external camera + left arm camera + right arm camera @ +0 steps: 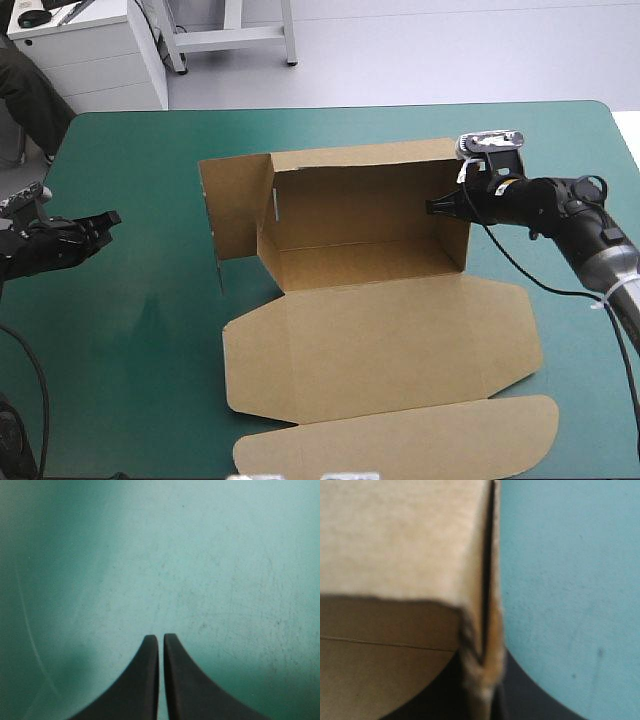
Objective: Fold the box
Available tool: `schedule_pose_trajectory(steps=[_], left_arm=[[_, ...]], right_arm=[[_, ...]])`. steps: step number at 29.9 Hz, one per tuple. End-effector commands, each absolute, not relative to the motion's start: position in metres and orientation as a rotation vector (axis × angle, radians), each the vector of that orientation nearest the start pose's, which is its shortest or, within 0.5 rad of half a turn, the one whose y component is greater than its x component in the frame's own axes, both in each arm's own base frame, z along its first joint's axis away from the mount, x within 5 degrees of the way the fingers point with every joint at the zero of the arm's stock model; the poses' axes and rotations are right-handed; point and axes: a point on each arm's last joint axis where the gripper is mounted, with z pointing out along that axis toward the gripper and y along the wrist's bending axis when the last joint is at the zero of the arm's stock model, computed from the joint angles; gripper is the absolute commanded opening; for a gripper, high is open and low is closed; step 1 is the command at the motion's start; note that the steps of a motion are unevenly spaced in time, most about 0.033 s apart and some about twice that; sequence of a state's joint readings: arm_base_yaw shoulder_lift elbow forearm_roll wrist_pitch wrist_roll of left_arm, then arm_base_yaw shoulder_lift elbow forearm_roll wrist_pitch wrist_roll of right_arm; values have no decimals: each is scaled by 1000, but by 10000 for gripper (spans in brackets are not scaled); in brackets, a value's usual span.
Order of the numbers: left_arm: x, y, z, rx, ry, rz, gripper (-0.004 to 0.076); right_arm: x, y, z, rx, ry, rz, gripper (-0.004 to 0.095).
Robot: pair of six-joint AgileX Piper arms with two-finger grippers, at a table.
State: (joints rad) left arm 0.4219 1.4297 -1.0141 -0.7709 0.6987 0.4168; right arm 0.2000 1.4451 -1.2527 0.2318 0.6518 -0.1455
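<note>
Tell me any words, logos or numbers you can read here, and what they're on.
None: no readable text in any view. The brown cardboard box is plain board, the teal-green table cover is unmarked, and the black-finned left gripper and right gripper carry no lettering.

Box (380,310) central on the table (120,340), tray part far, lid (390,350) flat on the near side. Right gripper (436,207) pinched on the tray's right wall (453,228). Left gripper (113,218) well apart, by the left edge.
</note>
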Motion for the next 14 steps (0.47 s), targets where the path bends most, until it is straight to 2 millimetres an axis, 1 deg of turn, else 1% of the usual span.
schedule_pose_trajectory(steps=[1,3,5,8,10,14], left_arm=[[285,83,306,-570,2211,-474,13],[285,83,306,-569,2214,-478,8],[285,83,306,-571,2212,-476,-1],[287,84,308,-617,2174,-493,-10],[288,84,309,-654,2144,-513,-10],[289,84,310,-662,2136,-525,-10]], right_arm=[[300,69,386,-194,2275,269,4],[297,70,395,-194,2301,279,3],[293,69,398,-160,2347,299,3],[286,70,395,-118,2439,338,2],[280,72,390,-123,2525,376,2],[271,74,386,-120,2632,419,2]])
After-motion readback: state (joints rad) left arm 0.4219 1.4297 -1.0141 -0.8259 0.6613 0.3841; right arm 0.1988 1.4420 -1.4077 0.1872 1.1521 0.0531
